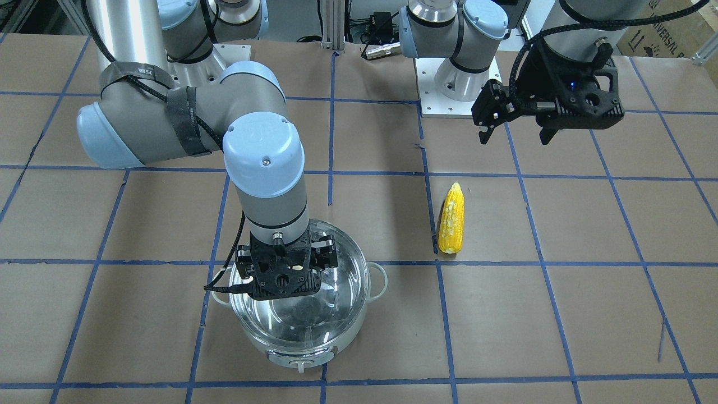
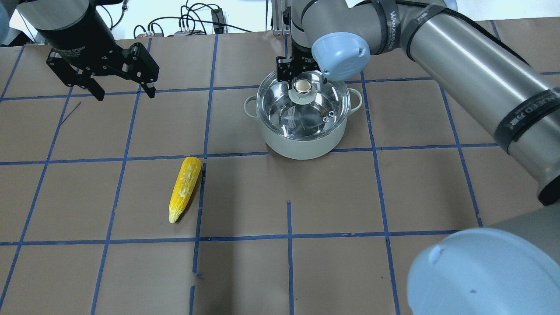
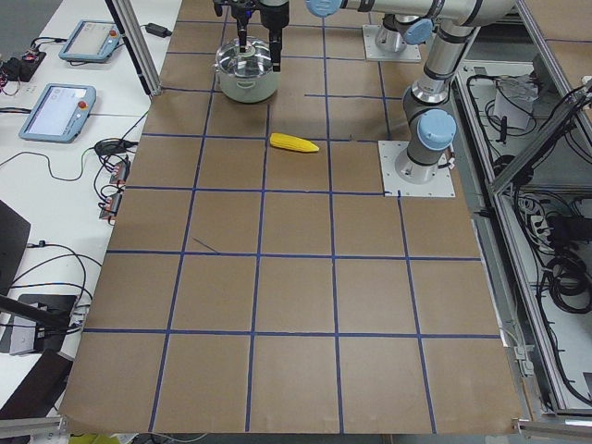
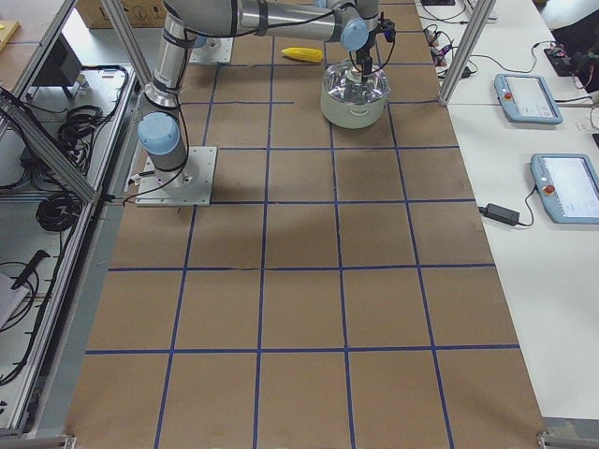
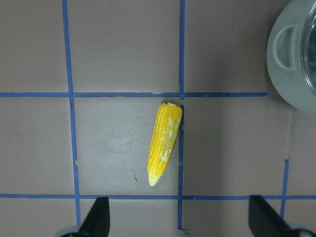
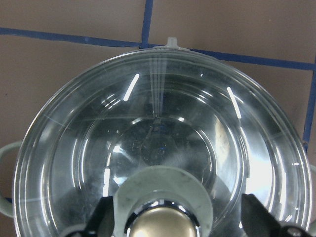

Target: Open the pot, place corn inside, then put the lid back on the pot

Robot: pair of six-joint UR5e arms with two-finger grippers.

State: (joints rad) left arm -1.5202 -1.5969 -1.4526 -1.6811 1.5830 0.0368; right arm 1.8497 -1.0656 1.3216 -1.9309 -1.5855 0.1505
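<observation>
The right gripper (image 2: 301,78) hangs spread over the knob of the lid (image 2: 302,109), which sits on the pot (image 2: 302,144); the left gripper (image 2: 122,92) hovers parted, well apart from the corn (image 2: 185,188) lying on the table (image 2: 332,197)

Overhead and front views face each other across the bench (image 2: 332,201), side views along it, wrist views close, all sharing the pot (image 2: 302,140).

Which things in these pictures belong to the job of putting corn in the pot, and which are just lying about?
Part of the job:
pot
lid, on the pot
corn, lying on the table
right tool, open around the lid's knob
left tool, open above the table

Just lying about:
two tablets on the side bench
cables behind the table
</observation>
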